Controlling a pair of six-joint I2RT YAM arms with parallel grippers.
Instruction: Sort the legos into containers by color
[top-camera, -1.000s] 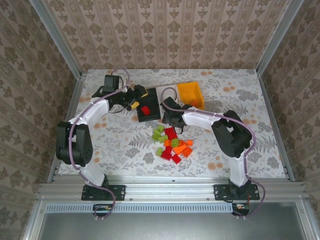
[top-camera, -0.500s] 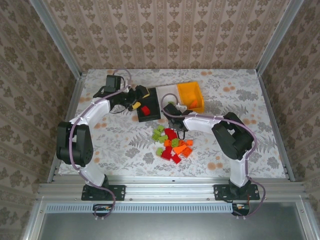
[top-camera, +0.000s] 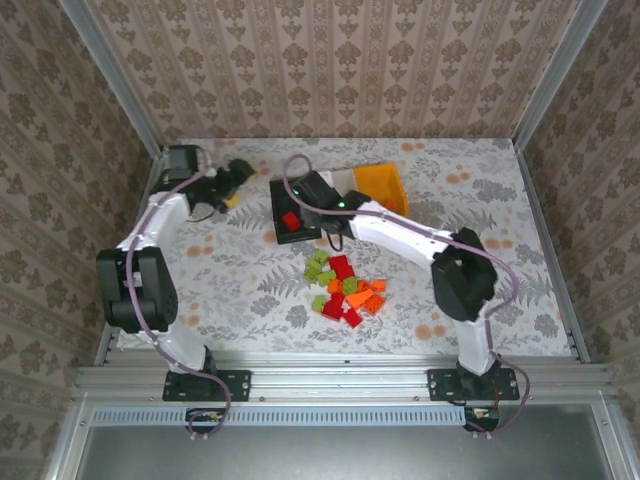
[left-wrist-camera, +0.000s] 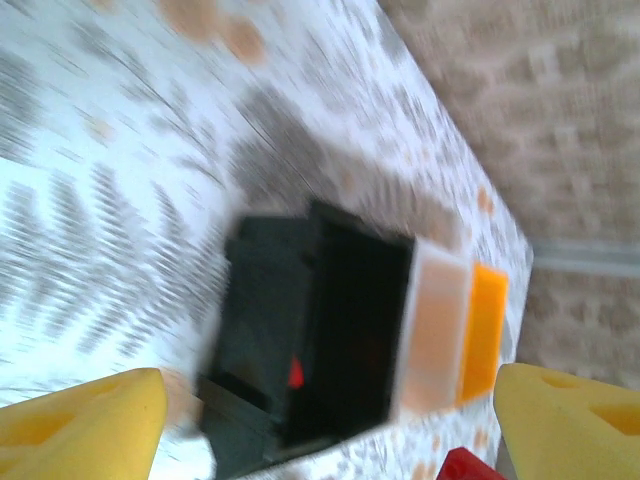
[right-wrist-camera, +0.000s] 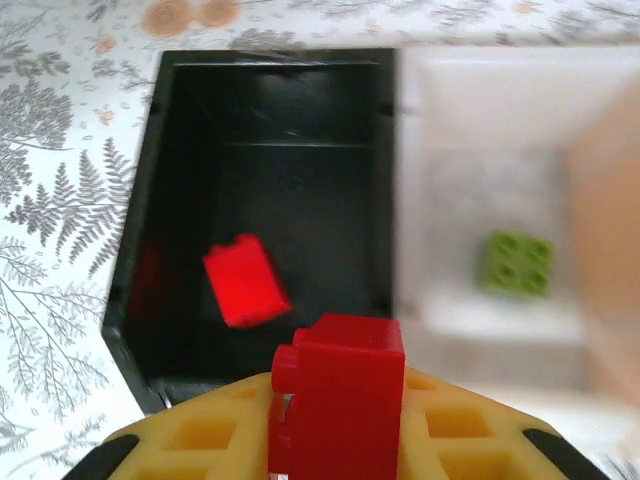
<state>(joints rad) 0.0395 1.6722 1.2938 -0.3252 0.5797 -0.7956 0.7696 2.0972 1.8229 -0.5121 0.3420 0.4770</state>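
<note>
Pile of red, orange, lime legos (top-camera: 347, 290) near black-white-orange containers (top-camera: 378, 180); red brick (top-camera: 290, 220) inside black.

White tablecloth (top-camera: 240, 275) w/ grey fern print & orange-brown blots. Beige wallpaper walls (top-camera: 330, 70), damask motif in vert. stripes. Joined plastic bins: black rectangular bin (right-wrist-camera: 300, 170), white rectangular bin (right-wrist-camera: 480, 110), orange rectangular bin (top-camera: 382, 185). Small red studded brick (right-wrist-camera: 246, 281) in the black, lime green studded brick (right-wrist-camera: 516, 263) in the white. Loose brick pile (top-camera: 347, 290): red, orange, lime green. Right gripper (right-wrist-camera: 335, 430): yellow pads (right-wrist-camera: 190, 440), second red studded brick (right-wrist-camera: 340, 385) btwn. Left gripper (left-wrist-camera: 320, 420) pads (left-wrist-camera: 90, 420) yellow too.
</note>
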